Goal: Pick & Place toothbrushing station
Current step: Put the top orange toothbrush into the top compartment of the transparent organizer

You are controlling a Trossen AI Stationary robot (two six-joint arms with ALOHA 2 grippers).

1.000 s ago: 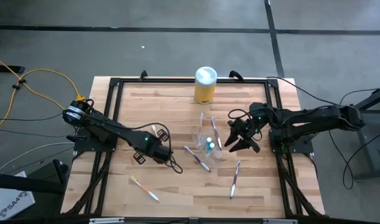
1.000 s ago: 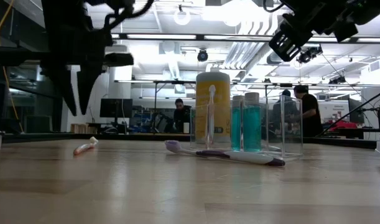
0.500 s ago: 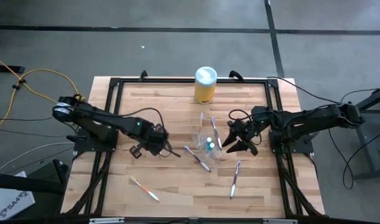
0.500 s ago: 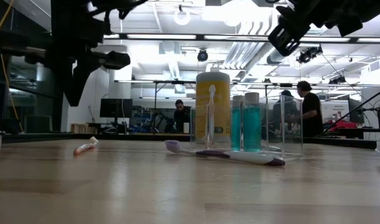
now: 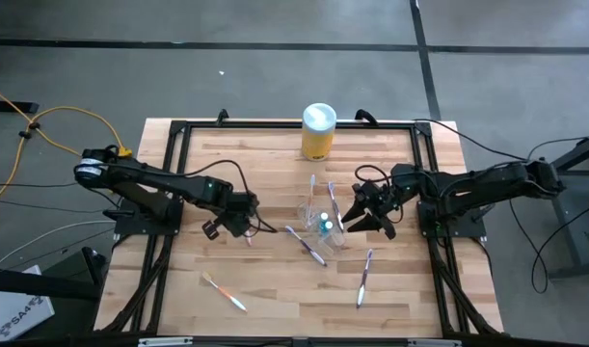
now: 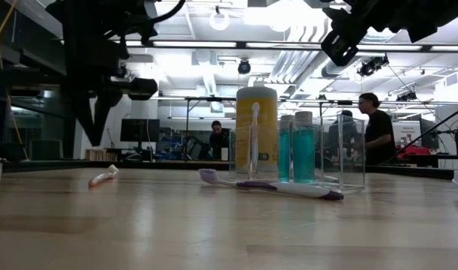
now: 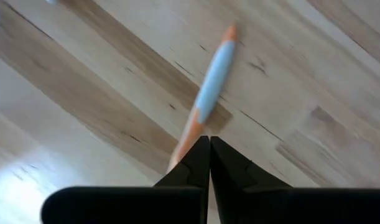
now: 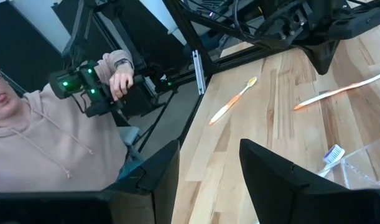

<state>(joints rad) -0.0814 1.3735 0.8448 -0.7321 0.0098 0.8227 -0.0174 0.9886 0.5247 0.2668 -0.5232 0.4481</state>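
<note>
A clear plastic cup [image 5: 318, 216] stands mid-table, holding two blue bottles [image 5: 325, 226] and an upright toothbrush [image 6: 255, 142]. Purple toothbrushes [image 5: 306, 243] [image 5: 364, 276] and an orange one [image 5: 223, 291] lie flat on the wood. Another orange toothbrush [image 7: 208, 87] lies on the table under my left gripper [image 7: 209, 140]. That gripper is shut on nothing, points down and hangs well above the table [image 6: 96, 139]. My right gripper [image 8: 205, 180] stands open in the air just right of the cup [image 5: 360, 214].
A yellow canister with a white lid [image 5: 318, 131] stands at the far edge. A black frame [image 5: 178, 130] borders the table. A person in a beige hoodie [image 8: 46, 137] sits beyond the table's near edge. Bare wood lies along the near edge.
My left gripper has shut on nothing. It has drifted a little toward the table's far edge and rolled about its own axis, staying raised above the table. The toothbrushes and the cup have kept their places.
</note>
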